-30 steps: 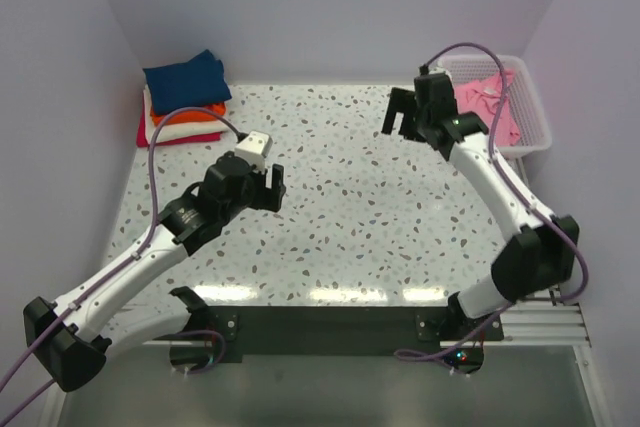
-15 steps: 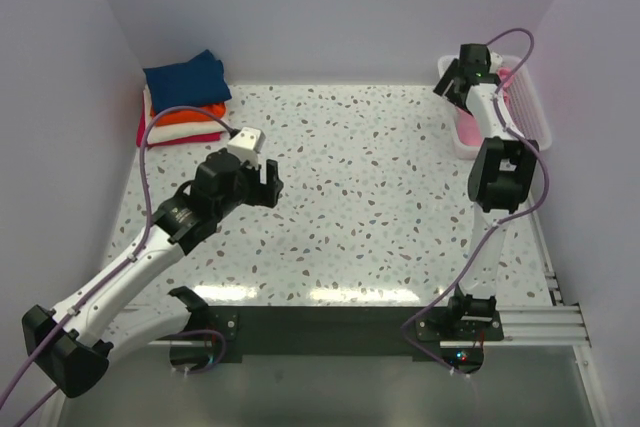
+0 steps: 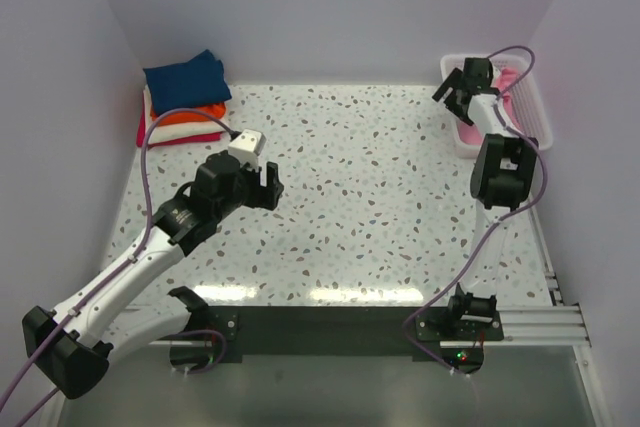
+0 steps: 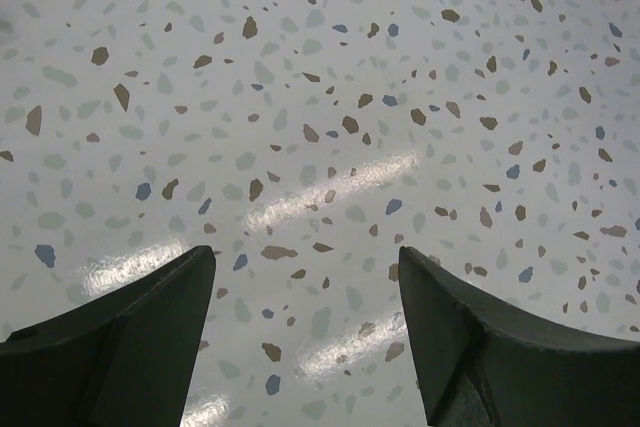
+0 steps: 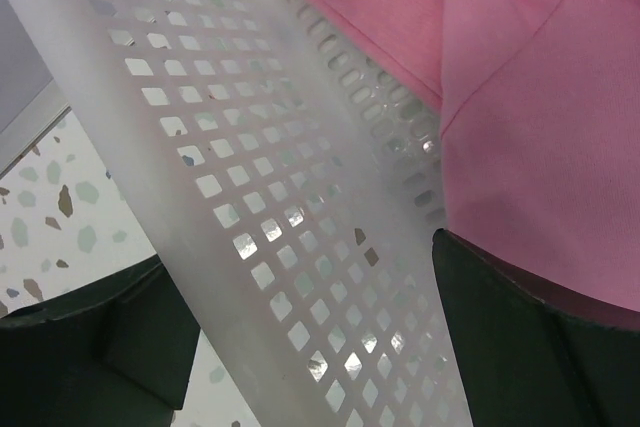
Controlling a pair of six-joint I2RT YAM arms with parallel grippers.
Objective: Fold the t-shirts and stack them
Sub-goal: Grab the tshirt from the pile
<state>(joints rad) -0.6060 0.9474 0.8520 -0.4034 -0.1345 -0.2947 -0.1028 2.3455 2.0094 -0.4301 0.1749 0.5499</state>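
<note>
1 basket [image 3: 463, 139] on 1 speckled table [image 3: 350, 187]
White plastic mesh basket at the table's far right corner; tabletop glossy white, flecked brown, grey and blue; plain pale walls [image 3: 330, 7] rise beside the table.

Inside the basket [image 3: 468, 137], most of the pink t-shirt [image 3: 510, 80] is hidden behind the right gripper [image 3: 455, 97] in the top view. In the right wrist view, both shirt and basket wall are cut off by the picture's edges.

2 slim white arms, the left arm [image 3: 130, 272] and the right arm [image 3: 484, 247], have chunky black joints and black bases. A purple cable [image 3: 152, 162] loops along each. The left gripper [image 3: 272, 185] and the right gripper [image 3: 452, 95] are black.
</note>
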